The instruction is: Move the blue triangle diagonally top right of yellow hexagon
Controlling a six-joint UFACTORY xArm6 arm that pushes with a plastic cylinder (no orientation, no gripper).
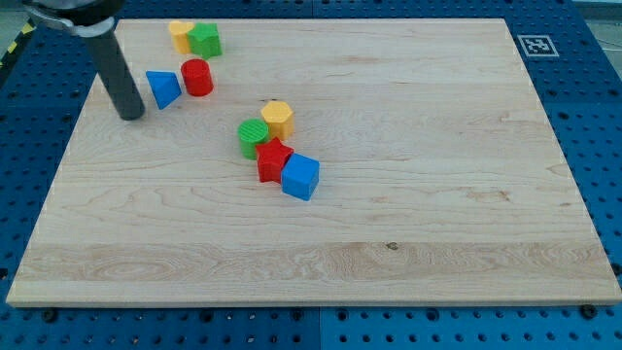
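Rod tip [131,115] is seen set down on the board [437,194] at far left, just left of the blue triangle [162,88], close to it; contact cannot be confirmed. No jaws are carried, so nothing is gripped; the rod is a bare pusher only. A red cylinder [197,77] is noted touching or nearly touching the triangle's right side. Farther back, a yellow block [180,35] and a green block [205,40] are paired. The yellow hexagon [278,119] is found mid-board, clustered with a green cylinder [254,138], a red star [274,159] and a blue cube [300,176]. The push is judged to be at its start: the triangle is well left of the hexagon. A long rightward push is called for, kept on the far side of the hexagon, with the red cylinder likely to be carried along unless skirted.
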